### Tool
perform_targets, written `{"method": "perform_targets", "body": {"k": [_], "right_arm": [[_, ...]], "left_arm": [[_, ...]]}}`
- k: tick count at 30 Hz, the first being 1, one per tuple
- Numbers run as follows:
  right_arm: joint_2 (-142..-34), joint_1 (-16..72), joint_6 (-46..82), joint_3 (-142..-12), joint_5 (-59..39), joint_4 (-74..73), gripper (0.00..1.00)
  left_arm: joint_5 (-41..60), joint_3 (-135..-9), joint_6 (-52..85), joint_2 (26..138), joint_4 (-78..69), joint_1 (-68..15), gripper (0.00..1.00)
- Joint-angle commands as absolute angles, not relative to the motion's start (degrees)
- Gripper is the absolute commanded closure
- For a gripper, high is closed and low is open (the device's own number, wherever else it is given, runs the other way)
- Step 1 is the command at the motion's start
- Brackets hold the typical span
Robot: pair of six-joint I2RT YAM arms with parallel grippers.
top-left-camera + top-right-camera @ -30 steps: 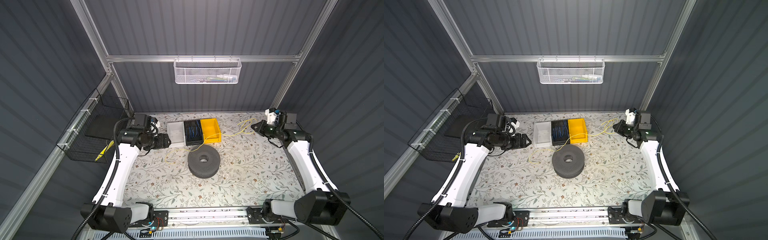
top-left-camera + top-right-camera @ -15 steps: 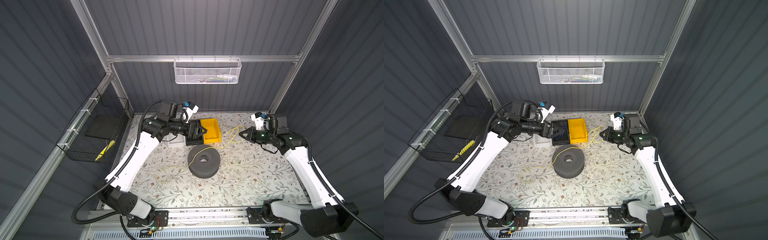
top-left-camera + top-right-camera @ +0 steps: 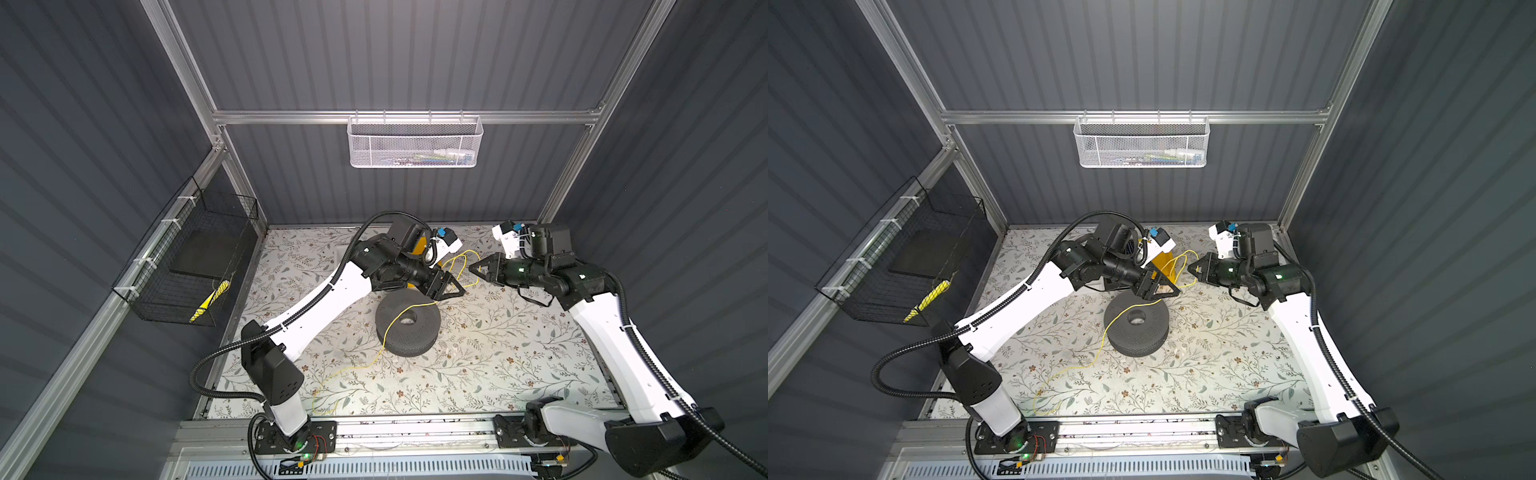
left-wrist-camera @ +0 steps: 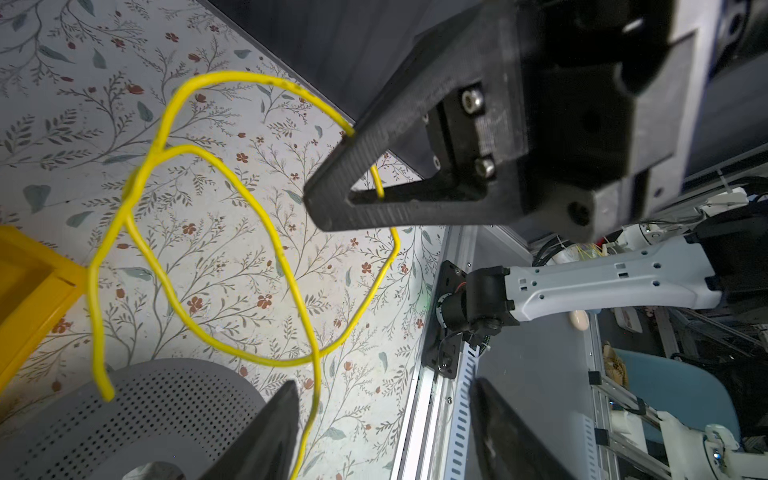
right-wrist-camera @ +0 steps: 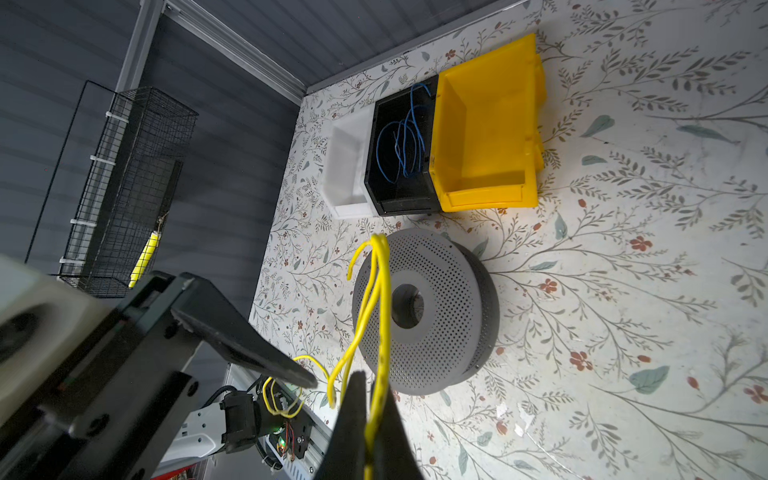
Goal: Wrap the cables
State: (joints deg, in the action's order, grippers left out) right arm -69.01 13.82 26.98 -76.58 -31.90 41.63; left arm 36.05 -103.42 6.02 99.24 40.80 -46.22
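The thin yellow cable (image 3: 385,332) loops in the air between the two grippers, drapes over the grey perforated spool (image 3: 409,328) and trails across the table toward the front edge. My right gripper (image 3: 473,268) is shut on the cable (image 5: 384,291), which runs out between its fingers (image 5: 353,415). My left gripper (image 3: 451,287) hovers just past the spool's back rim, facing the right one, and is open. In the left wrist view a cable strand (image 4: 92,299) hangs close to one finger (image 4: 270,432). The same view has the right gripper (image 4: 328,208) close ahead.
Behind the spool (image 5: 436,311) a white bin (image 5: 349,166), a black bin (image 5: 399,153) holding blue wires and a yellow bin (image 5: 486,124) stand side by side. A black wire basket (image 3: 187,257) hangs on the left wall, a white mesh basket (image 3: 415,145) on the back wall.
The left arm swung from the table's left side over the bins to the centre, its jaws narrowing. The right gripper carried the cable inward, and the cable now lies over the spool.
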Motion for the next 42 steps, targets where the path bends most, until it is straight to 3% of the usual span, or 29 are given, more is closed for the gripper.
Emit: {"method": "perform_targets", "body": {"k": [1, 12, 16, 20, 29, 34, 38, 42], "right_arm": [[-67.9, 14.2, 28.6, -75.9, -30.2, 39.6, 1.0], [-64.5, 14.2, 34.2, -72.8, -24.9, 30.9, 1.0], [-64.5, 14.2, 34.1, -73.2, -24.1, 31.0, 1.0], [-62.3, 14.2, 34.2, -72.9, -23.5, 31.2, 1.0], [-61.2, 14.2, 34.5, -73.1, -23.7, 31.1, 1.0], [-60.9, 14.1, 34.5, -72.9, -23.7, 31.2, 1.0], [-60.6, 14.1, 34.0, -72.9, -23.3, 31.5, 1.0], [-60.4, 13.9, 33.3, -72.8, -22.9, 32.1, 1.0]], "left_arm": [[36.9, -106.3, 5.0, 100.3, 39.9, -45.9, 0.35], [32.7, -113.9, 0.5, 106.5, 45.3, -46.0, 0.38], [31.5, -115.9, -0.8, 108.6, 47.0, -45.9, 0.44], [29.9, -116.3, -0.7, 109.5, 46.9, -46.0, 0.56], [26.6, -114.0, -1.2, 109.6, 45.7, -46.0, 0.58], [26.5, -114.1, -1.3, 109.7, 45.5, -46.0, 0.84], [26.3, -113.7, -1.3, 109.2, 45.4, -46.0, 0.96], [25.8, -112.9, -1.6, 108.5, 45.3, -46.0, 1.0]]}}
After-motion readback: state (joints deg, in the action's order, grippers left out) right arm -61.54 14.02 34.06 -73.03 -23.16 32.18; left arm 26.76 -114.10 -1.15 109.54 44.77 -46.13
